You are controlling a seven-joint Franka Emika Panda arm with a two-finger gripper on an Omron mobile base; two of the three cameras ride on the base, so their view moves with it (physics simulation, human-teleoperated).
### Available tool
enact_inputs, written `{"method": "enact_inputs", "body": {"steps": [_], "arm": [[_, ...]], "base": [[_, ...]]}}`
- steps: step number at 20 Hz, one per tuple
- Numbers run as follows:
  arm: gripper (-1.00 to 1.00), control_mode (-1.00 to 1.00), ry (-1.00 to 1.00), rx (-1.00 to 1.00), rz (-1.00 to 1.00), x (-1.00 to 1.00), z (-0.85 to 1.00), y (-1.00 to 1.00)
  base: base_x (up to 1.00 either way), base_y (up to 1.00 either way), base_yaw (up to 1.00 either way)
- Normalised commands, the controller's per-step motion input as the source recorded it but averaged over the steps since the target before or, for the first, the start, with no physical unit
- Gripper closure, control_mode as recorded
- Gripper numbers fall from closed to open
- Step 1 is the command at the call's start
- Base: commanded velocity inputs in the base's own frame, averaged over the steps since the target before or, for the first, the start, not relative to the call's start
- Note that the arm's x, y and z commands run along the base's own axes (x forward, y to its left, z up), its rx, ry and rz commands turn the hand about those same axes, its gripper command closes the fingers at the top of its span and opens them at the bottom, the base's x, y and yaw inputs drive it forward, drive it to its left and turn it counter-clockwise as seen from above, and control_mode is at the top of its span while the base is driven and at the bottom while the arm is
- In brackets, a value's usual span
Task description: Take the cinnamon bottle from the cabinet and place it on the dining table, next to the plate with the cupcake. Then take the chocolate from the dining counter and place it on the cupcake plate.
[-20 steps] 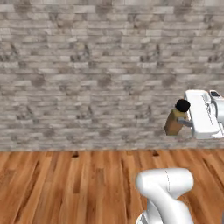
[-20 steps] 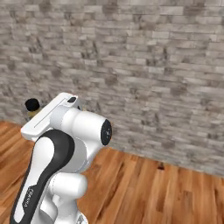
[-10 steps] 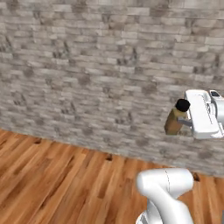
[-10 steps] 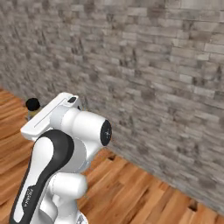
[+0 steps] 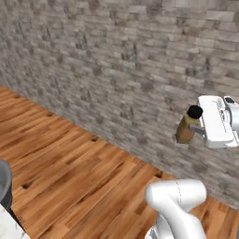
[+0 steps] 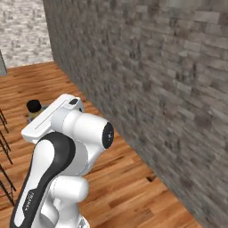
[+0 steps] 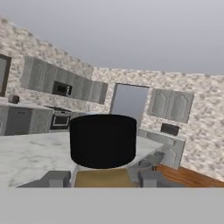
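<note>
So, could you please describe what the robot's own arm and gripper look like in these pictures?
The arm is glossy white with rounded, bulbous links, a dark round joint cap and a black curved band bearing small pale lettering down one link. The hand is a flat white block with a small dark inset on top. The gripper has two small, blocky dark grey finger tips.

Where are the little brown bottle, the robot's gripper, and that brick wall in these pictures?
cinnamon bottle (image 5: 186, 130): left base view, on its brown body below the black cap.
gripper (image 7: 104, 178): hand view, midway between the two finger tips, shut on the bottle.
brick wall (image 5: 112, 60): left base view, on its bare face.
</note>
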Motion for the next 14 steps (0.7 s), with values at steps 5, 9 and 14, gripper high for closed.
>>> {"method": "enact_inputs", "body": {"steps": [5,9,14], "arm": [[1.00,1.00,0.00,0.00,0.00,0.00,0.00,0.00],[1.00,1.00,0.00,0.00,0.00,0.00,0.00,0.00],[1.00,1.00,0.00,0.00,0.00,0.00,0.00,0.00]], "base": [[0.62,-0.06,0.53],[0.69,-0.07,0.39],[0.76,-0.12,0.31]]}}
